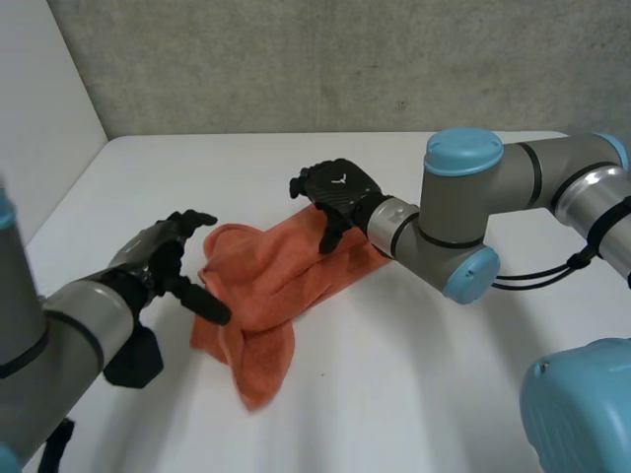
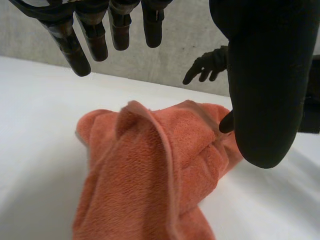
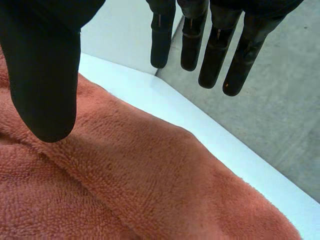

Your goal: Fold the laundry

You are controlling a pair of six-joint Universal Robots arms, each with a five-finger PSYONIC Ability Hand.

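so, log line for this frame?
stage: no grasp yet | cloth: orange, bunched on table | left hand: open, at cloth's left edge | right hand: open, over cloth's far end

A bunched cloth (image 1: 266,296) lies near the middle of the table (image 1: 414,394), with a wall (image 1: 345,59) behind the table's far edge. The left hand (image 1: 163,258) sits just beside the cloth's left edge. The right hand (image 1: 340,192) is over the cloth's far right end, across the heap from the left hand.
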